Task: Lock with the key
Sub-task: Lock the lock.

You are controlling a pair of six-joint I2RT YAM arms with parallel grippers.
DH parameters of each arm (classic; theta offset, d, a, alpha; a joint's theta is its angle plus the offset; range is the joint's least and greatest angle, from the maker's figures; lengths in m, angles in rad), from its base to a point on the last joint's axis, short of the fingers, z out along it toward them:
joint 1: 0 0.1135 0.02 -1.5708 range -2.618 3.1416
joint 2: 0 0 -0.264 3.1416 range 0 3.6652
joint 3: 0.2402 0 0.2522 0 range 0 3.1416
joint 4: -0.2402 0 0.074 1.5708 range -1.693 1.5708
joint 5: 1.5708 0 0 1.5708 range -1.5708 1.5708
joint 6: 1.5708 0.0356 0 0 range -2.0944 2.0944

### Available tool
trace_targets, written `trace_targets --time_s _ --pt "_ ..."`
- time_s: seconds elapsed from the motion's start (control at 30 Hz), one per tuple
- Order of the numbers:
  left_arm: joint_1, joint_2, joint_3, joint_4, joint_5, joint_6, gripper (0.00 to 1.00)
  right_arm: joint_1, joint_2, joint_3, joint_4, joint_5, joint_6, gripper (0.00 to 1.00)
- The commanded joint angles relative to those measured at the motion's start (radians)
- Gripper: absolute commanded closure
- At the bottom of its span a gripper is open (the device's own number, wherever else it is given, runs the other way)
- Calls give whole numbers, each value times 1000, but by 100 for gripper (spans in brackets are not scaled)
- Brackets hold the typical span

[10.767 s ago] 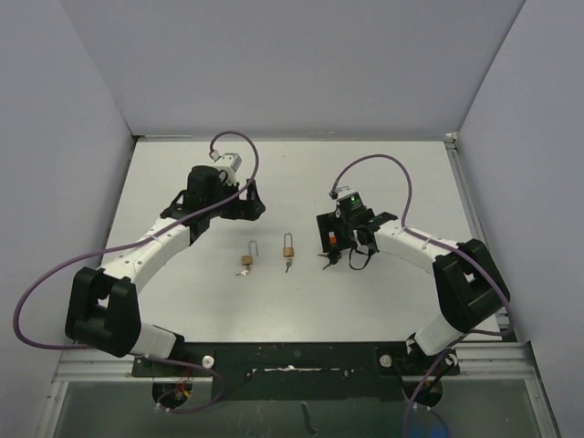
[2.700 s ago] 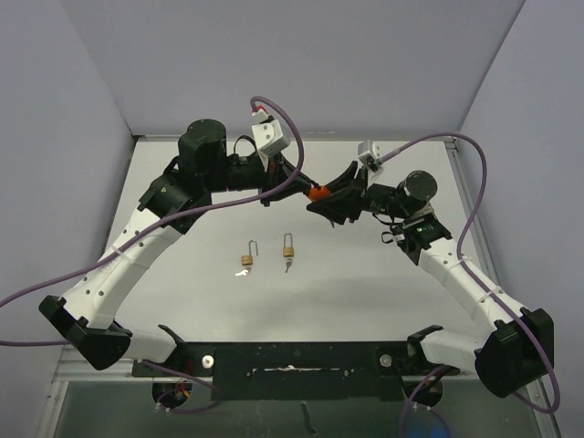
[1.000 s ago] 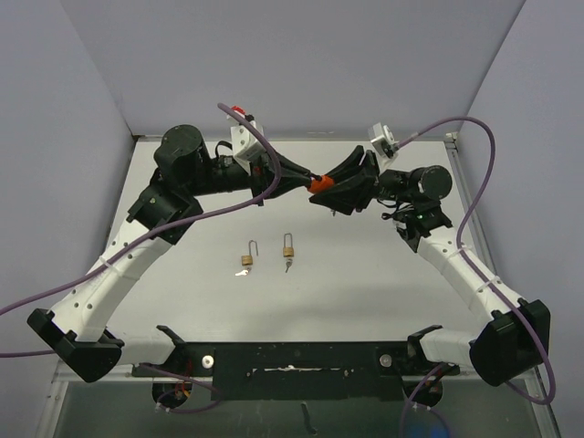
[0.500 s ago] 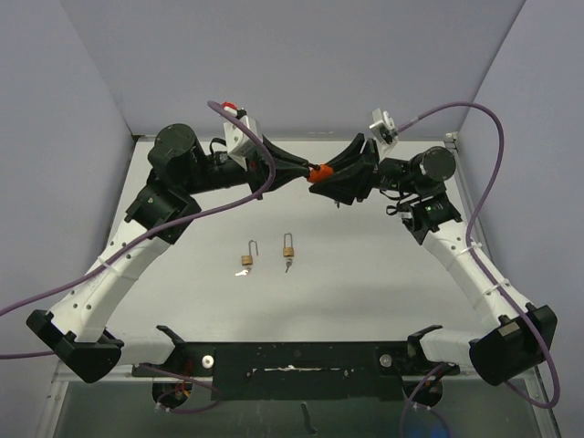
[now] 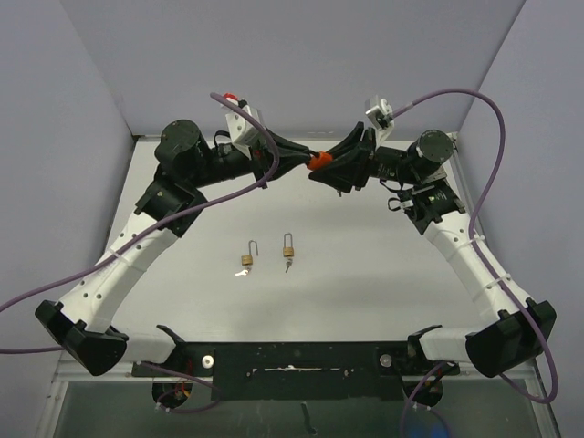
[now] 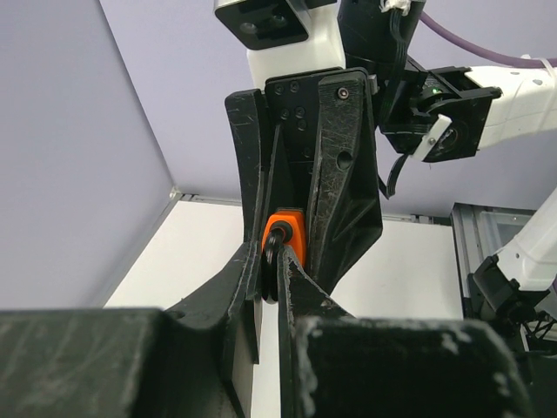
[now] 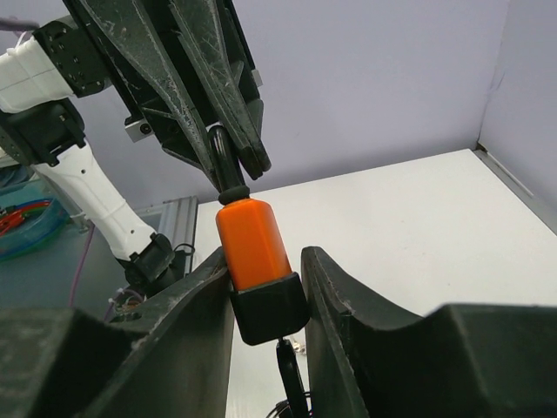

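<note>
An orange padlock (image 5: 318, 161) with a black base hangs in the air above the far half of the table, between my two grippers. My left gripper (image 5: 306, 161) is shut on its dark shackle (image 6: 277, 239), the fingers pinched tight on the loop. My right gripper (image 7: 264, 283) is shut on the lock's body (image 7: 251, 242), its fingers pressed on the black base (image 7: 268, 312). A dark key (image 7: 290, 376) sticks out from under that base, partly hidden by the frame's lower edge.
Two small brass padlocks lie on the white table (image 5: 383, 274) below the arms. One (image 5: 246, 258) has its shackle swung open; the other (image 5: 288, 248) has a small key (image 5: 288, 265) beside it. Grey walls close in the back and sides.
Both arms have carried the orange padlock higher and toward the back wall over the last second. Neither grip has changed.
</note>
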Motion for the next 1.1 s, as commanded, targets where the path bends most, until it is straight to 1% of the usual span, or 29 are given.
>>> trace_targets --time_s 0.0,0.1,0.4,0.67,0.87,1.07 --pt "-54 71 -70 -125 200 -94 100 19 -16 90 205 268 38 100" --pt "-58 80 -80 -83 220 -123 100 19 -7 87 244 278 57 100" --pt "-89 115 -97 -37 242 -159 100 18 41 151 275 278 88 100" --pt "-123 161 -108 -65 256 -148 100 16 82 238 236 275 79 100" --pt "-136 185 -132 -115 254 -120 100 15 96 290 225 279 74 100" --pt "-156 216 -154 -80 280 -142 100 15 124 337 279 264 153 100"
